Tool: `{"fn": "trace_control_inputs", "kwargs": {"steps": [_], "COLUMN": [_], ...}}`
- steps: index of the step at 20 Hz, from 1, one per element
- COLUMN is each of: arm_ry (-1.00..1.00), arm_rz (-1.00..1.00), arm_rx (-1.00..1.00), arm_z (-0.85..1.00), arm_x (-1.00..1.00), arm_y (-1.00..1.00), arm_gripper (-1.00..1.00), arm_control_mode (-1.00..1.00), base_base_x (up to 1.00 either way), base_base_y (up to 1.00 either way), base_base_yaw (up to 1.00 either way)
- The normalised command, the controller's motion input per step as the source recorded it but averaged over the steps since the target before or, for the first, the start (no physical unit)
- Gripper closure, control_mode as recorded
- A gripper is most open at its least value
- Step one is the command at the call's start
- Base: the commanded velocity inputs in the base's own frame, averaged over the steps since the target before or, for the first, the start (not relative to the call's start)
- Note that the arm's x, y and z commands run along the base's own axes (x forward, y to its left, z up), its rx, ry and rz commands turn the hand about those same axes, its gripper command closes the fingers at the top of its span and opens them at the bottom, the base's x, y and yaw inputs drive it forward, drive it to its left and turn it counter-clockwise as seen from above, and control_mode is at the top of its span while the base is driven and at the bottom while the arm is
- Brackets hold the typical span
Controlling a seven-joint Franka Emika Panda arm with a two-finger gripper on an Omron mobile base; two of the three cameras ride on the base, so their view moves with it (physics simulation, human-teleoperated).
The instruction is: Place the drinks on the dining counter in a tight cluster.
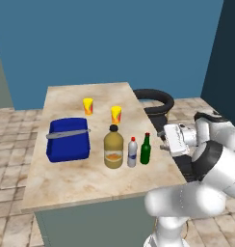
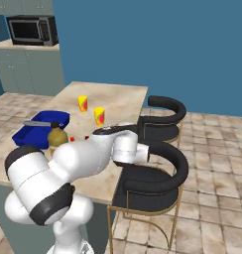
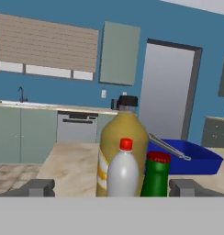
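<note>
Now amber bottle, silver-white bottle and green bottle clustered upright on dining counter, blue tray at nine o'clock, gripper spread empty just beside them at three o'clock.

Three bottles in tight row on dining counter; tray beside, cups seemingly behind.

Both base views look down over the dining counter from behind; hand view faces it level, close
</note>
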Motion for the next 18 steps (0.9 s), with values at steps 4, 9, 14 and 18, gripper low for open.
{"fn": "trace_control_inputs", "kwargs": {"steps": [4, 9, 14, 18], "arm_ry": [0.02, 0.09, 0.20, 0.17], "arm_rz": [-0.22, -0.20, -0.20, -0.22], "arm_rx": [-0.09, -0.12, -0.11, -0.12], "arm_z": [0.26, 0.34, 0.39, 0.27], "arm_x": [-0.29, -0.26, -0.32, -0.41], "arm_y": [-0.07, -0.03, -0.03, 0.00], "arm_gripper": [-1.00, -1.00, -1.00, -1.00], "arm_control_mode": [-1.00, -1.00, -1.00, -1.00], "base_base_x": [0.00, 0.00, 0.00, 0.00], "base_base_y": [0.00, 0.00, 0.00, 0.00], "base_base_yaw": [0.00, 0.00, 0.00, 0.00]}}
